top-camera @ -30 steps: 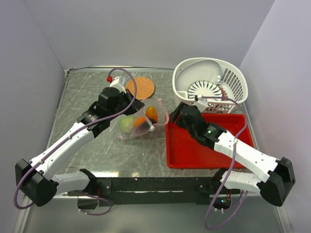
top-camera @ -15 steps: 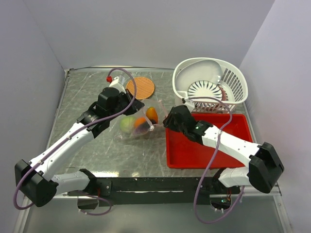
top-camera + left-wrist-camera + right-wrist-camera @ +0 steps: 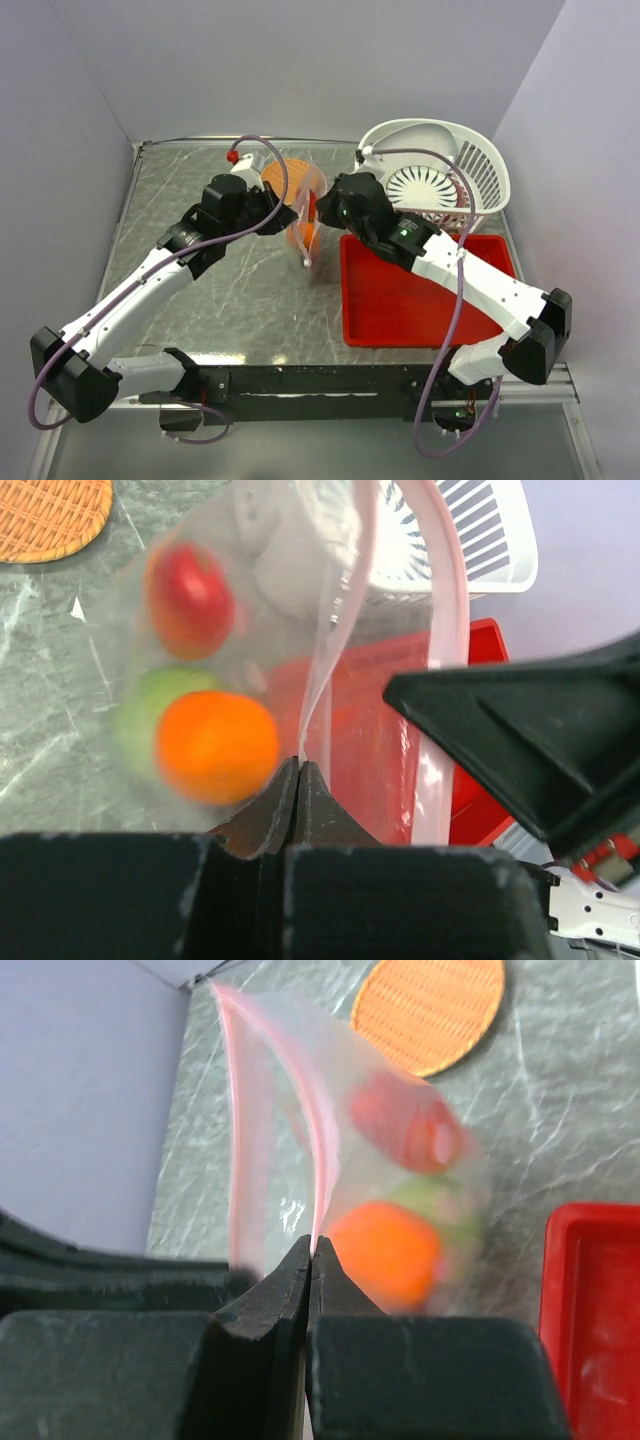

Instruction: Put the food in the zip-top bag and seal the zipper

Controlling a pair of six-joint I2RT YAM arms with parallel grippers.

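The zip-top bag (image 3: 304, 232) hangs off the table between both grippers, blurred by motion. Inside it sits the food: an orange ball (image 3: 216, 746), a pale green ball (image 3: 140, 715) and an orange-red fruit (image 3: 188, 598). My left gripper (image 3: 298, 766) is shut on one edge of the bag's mouth. My right gripper (image 3: 312, 1246) is shut on the pinkish zipper (image 3: 318, 1140) from the other side. A second pink strip (image 3: 238, 1120) stands apart from the first, so the mouth gapes. From above, the left gripper (image 3: 284, 214) and right gripper (image 3: 322, 208) face each other closely.
A flat woven orange disc (image 3: 284, 172) lies behind the bag. The red tray (image 3: 420, 300) sits at the right, under the right arm. The white slotted basket (image 3: 440, 160) stands at the back right. Walls close the table on the left, back and right.
The right gripper came off the red tray, moved left to the bag and shut on its mouth edge. The bag with the food drew narrower and swung right.
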